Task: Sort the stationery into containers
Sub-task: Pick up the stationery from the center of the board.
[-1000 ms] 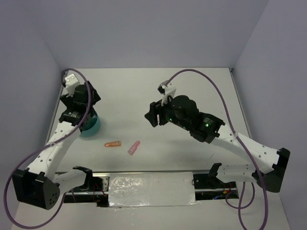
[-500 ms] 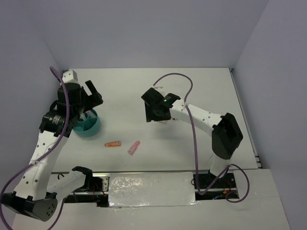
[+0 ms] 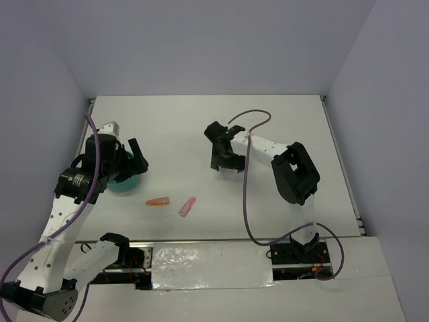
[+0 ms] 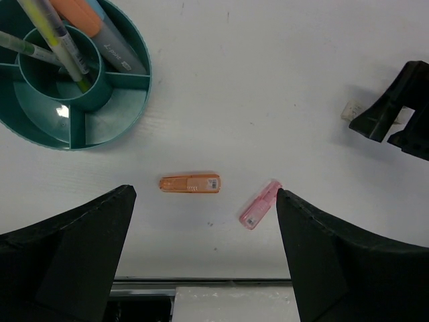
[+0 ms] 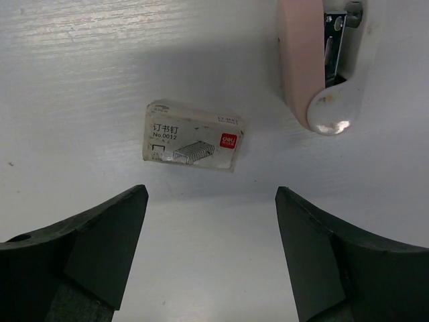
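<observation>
1. Top external: bowl [image 3: 131,182] is partly hidden under your left arm [image 3: 84,178].
2. Your left gripper [image 4: 205,194]: jaws spread fully, nothing held, hovering just right of the bowl.
3. Orange marker [image 4: 190,183] lies flat near the bowl, to its right on the near side. Pink marker [image 4: 260,204] lies farther right of the bowl, not touching the orange one.
4. Inside the bowl: pens [image 4: 57,40] lean in the centre cup; a highlighter [image 4: 77,13] and a grey marker [image 4: 117,57] share one outer compartment.
5. Your right gripper [image 5: 211,193]: jaws apart, gripping nothing, well right of the bowl, above a staple box [image 5: 193,136]. Stapler [image 5: 305,60] lies just beside that box.
</observation>
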